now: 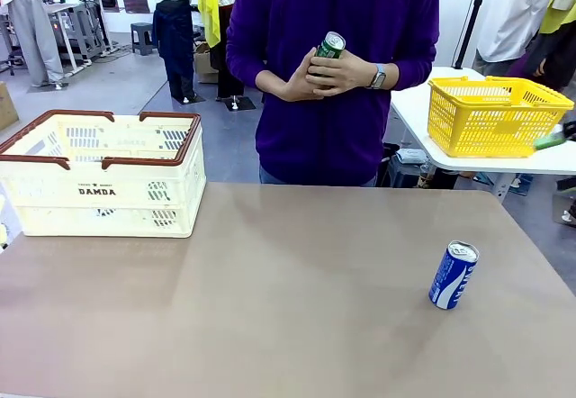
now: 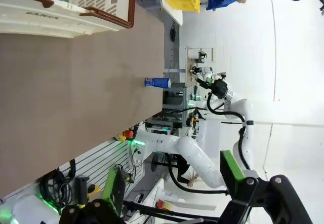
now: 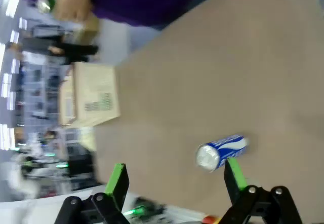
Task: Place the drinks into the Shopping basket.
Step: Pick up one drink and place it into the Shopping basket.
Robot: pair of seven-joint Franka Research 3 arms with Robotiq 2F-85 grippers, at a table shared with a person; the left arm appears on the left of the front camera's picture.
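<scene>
A blue drink can with white lettering stands on the table at the near right. A second can, green, is held at chest height in the hands of the person in purple at the far side. The cream Shopping basket, brown-rimmed and printed "DAMDA", sits at the far left of the table. In the right wrist view my right gripper is open above the table, with the blue can just beyond one green pad. My left gripper is open with nothing between its fingers, far from the blue can and the basket.
A yellow mesh basket stands on a white side table at the far right. The tan table stretches bare between the crate and the blue can. The right arm's white links show in the left wrist view.
</scene>
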